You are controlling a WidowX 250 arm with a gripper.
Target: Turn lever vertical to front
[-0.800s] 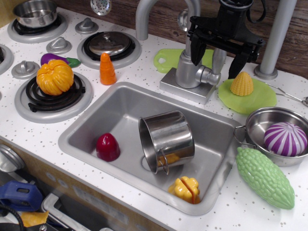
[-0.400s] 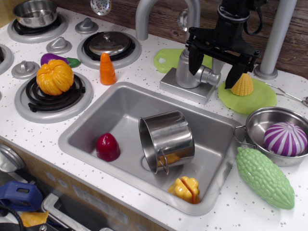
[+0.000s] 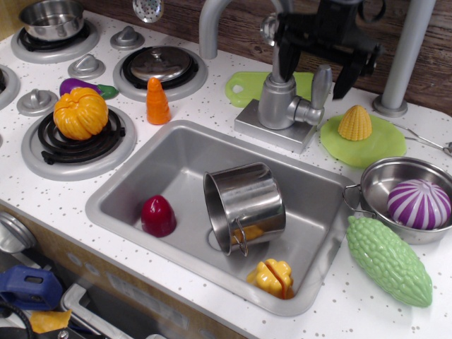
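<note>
The lever is a short matte-silver paddle on the right side of the faucet column, joined to it by a stubby pivot. It stands upright with its tip pointing up. My black gripper hangs just above the lever's tip. It is open and empty, with one finger over the column and the other finger to the right of the lever. Neither finger touches the lever.
The curved spout rises to the left of the column. The sink in front holds a tipped steel pot, a red piece and a yellow piece. A yellow corn piece on a green plate, a bowl with a purple onion and a grey pole stand to the right.
My gripper has risen from astride the lever to just above its tip. The lever stays upright and now shows in full.
</note>
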